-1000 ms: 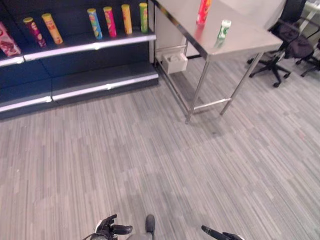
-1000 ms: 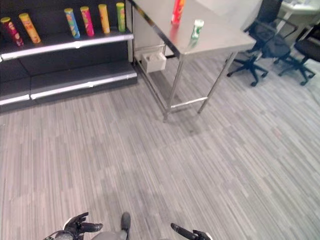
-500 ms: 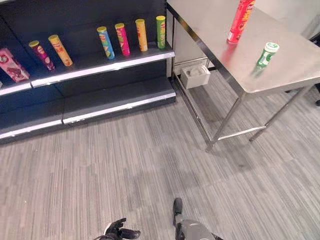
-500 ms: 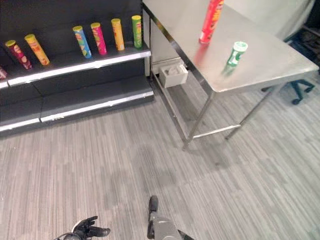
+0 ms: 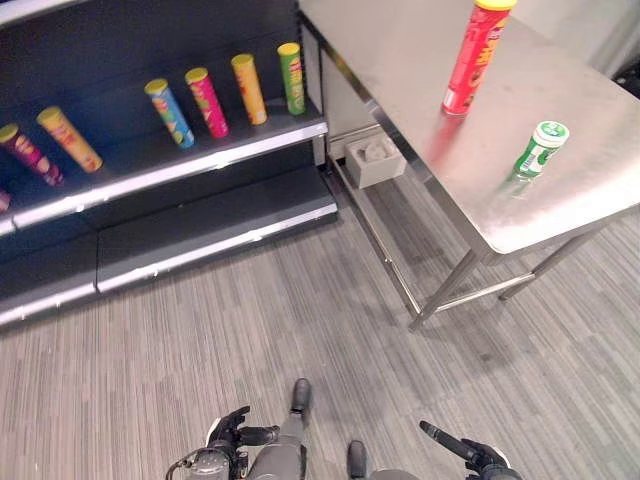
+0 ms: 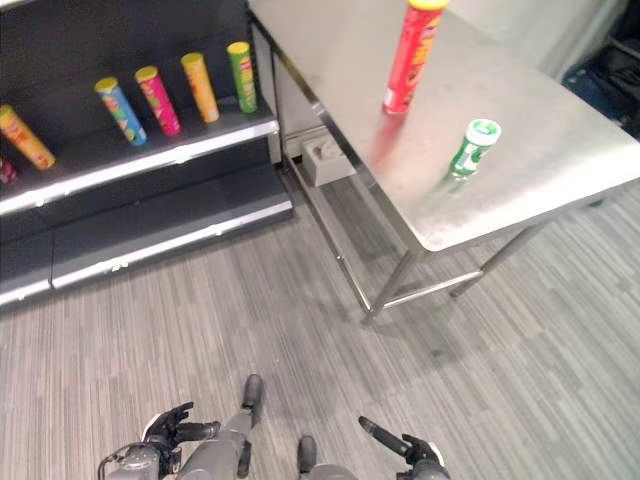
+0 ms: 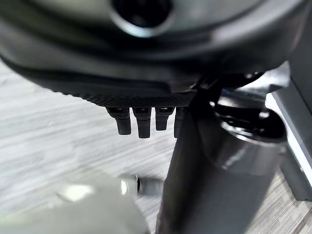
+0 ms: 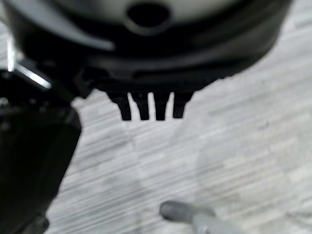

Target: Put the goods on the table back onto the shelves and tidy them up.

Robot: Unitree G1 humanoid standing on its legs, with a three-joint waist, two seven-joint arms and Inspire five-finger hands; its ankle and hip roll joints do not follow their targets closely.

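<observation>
With the fingers of the left hand and right hand held loosely straight and empty, the tall red can could be toppled against the green can by a careless reach across the table.

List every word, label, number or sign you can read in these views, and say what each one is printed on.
No text can be read.
Tall red can on the steel table: print too blurred to read.
Short green can on the same table: print too small to read.
Cans on the shelf, blue, pink, orange, green, another orange and a dark red: print too small to read.
</observation>
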